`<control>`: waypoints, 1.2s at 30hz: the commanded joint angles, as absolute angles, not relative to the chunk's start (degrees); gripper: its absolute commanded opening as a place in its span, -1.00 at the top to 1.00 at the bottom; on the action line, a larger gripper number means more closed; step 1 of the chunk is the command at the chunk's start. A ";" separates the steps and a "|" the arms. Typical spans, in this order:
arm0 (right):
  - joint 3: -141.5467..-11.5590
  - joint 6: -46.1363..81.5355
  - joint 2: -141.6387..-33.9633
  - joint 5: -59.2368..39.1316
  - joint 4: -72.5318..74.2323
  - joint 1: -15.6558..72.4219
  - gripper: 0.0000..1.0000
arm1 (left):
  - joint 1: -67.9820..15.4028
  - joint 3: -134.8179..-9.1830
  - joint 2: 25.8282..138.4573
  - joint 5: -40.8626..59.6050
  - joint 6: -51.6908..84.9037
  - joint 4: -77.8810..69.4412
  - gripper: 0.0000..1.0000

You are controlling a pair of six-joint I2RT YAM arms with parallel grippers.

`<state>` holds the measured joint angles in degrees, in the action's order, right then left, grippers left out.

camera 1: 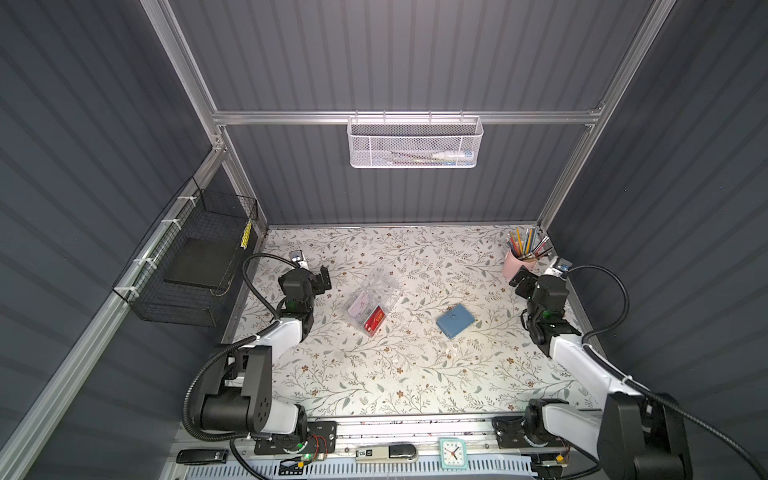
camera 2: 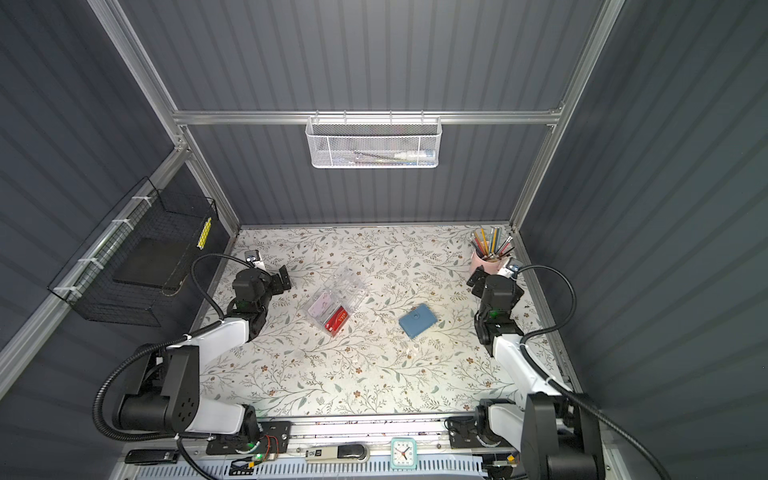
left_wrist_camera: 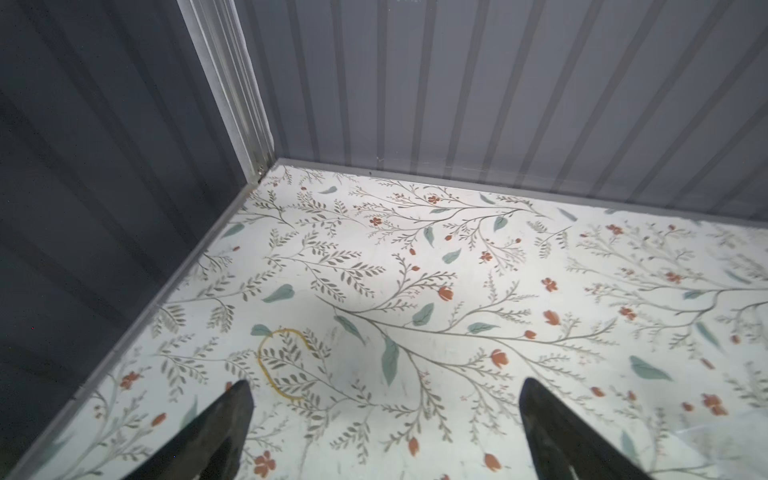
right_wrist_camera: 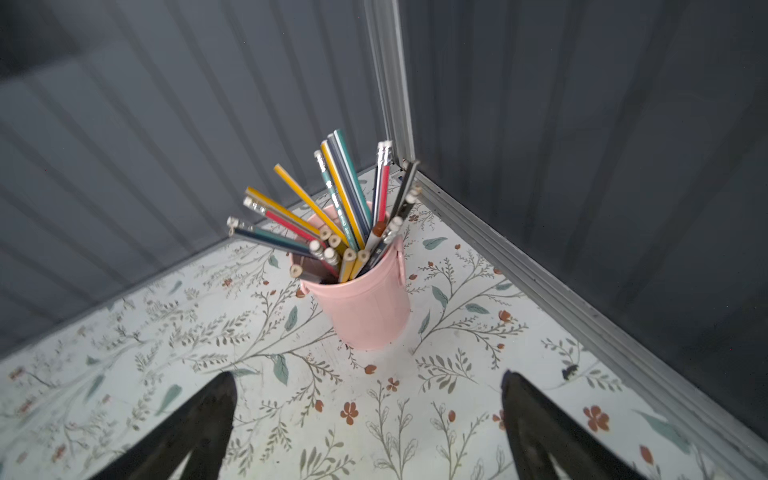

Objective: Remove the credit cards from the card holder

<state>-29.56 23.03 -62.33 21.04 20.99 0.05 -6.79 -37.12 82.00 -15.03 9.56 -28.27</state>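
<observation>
Floral tabletop (camera 1: pixel 415 374): card holder (camera 1: pixel 455 320) lies closed, snap up, right of centre, at 3 o'clock from the clear acrylic box (camera 1: pixel 376 303). No credit cards showing. I read the holder's long axis as roughly 2-to-8 o'clock. Right gripper (camera 1: pixel 521 277) is nearer; the holder sits at its 8 o'clock, well apart. Left gripper (camera 1: pixel 324 279) is farther. Both are spread wide, empty, touching nothing.

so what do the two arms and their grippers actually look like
Both the left arm and right arm have white plastic link shells between black joint housings, each with a small green light. A black ribbed cable hose runs along each arm. The left gripper and right gripper are black, with flat tapered fingers.
</observation>
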 commanded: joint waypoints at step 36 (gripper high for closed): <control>-78.24 3.76 -110.13 -16.31 -5.32 34.45 -0.98 | -12.88 -23.87 56.69 13.29 63.19 -10.84 -1.00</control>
